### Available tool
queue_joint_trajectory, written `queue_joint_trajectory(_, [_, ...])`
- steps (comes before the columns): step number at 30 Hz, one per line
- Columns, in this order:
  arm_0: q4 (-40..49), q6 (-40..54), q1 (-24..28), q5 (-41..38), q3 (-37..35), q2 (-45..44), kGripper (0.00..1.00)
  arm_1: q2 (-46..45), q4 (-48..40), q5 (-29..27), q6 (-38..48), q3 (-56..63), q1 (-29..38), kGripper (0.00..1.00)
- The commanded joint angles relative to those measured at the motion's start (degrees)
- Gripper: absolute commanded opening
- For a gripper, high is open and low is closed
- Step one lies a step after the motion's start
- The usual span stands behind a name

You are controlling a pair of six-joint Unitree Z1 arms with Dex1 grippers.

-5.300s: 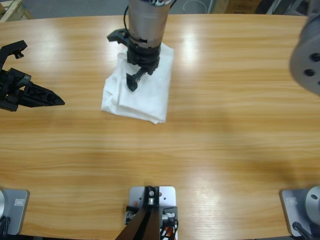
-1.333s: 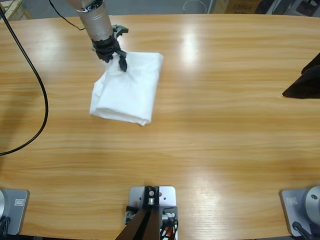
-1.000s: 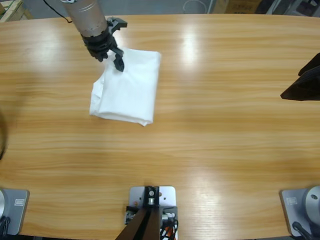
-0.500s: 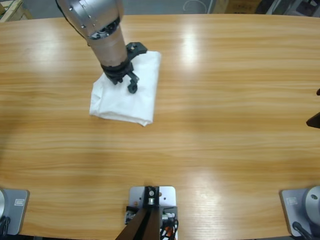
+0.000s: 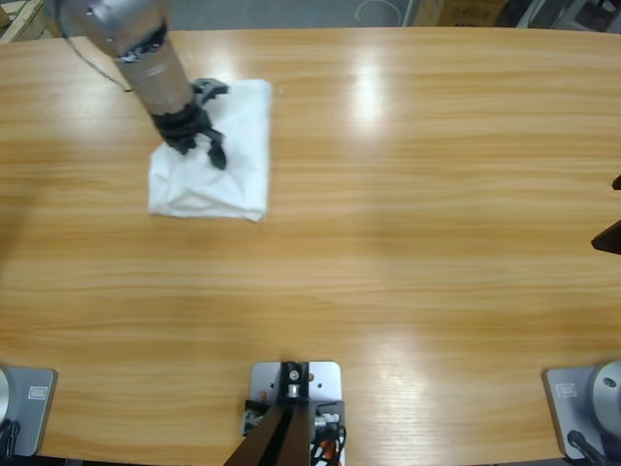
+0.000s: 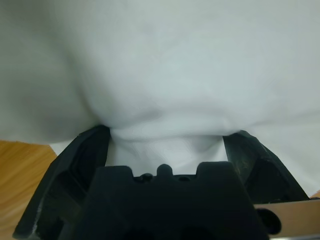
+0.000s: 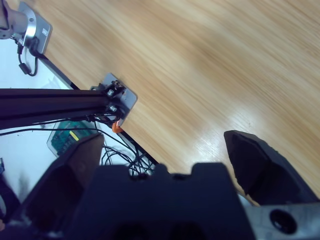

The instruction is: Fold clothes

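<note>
We count one white cotton T-shirt (image 5: 233, 160), folded into a compact bundle; there is no second garment. We count one long wooden table (image 5: 408, 194) under it. We count two black two-jawed grippers: the left gripper (image 5: 207, 146), on its silver-grey arm (image 5: 136, 44), sits on the shirt, and the right gripper (image 5: 611, 233) shows only as a dark tip at the high view's edge. So we see one arm plainly.
</note>
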Motion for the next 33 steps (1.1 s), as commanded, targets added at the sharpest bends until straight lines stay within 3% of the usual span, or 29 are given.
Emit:
queue_joint_trajectory(1, [-3.3,-1.8,13.1,0.6,8.4,-1.9,0.867,0.0,-1.1,1.3,0.7,2.4,-0.3,0.977])
queue_joint_trajectory(8, [-3.1,-6.7,30.7,4.8,11.9,-5.4,0.867,-0.3,-2.3,1.5,0.5,3.4,-0.3,0.977])
queue_joint_trajectory(16, [-3.5,-11.4,39.8,3.5,12.4,-6.9,0.872,-0.7,-2.9,2.4,0.5,4.0,-0.3,0.977])
queue_joint_trajectory(20, [-7.8,-7.4,35.5,2.0,15.1,-16.9,0.867,-0.9,-3.1,2.8,0.5,4.3,-0.3,0.977])
queue_joint_trajectory(25, [-8.3,1.4,19.8,6.0,14.9,-20.5,0.856,-1.5,-3.2,3.4,0.5,4.7,-0.3,0.977])
queue_joint_trajectory(27, [-8.3,2.8,15.6,9.6,15.9,-20.9,0.769,-2.3,-3.2,3.5,0.5,5.4,-0.3,0.977])
queue_joint_trajectory(28, [-8.3,3.5,14.6,10.3,16.5,-20.9,0.678,-2.8,-3.2,3.5,0.6,5.9,-0.3,0.977])
queue_joint_trajectory(29, [-8.3,4.0,14.2,10.5,17.4,-20.7,0.651,-3.4,-3.2,3.5,0.7,6.5,-0.3,0.977])
queue_joint_trajectory(33, [-8.1,3.8,14.2,10.9,20.0,-17.8,0.655,-6.0,-4.7,3.7,1.4,10.3,-0.3,0.977])
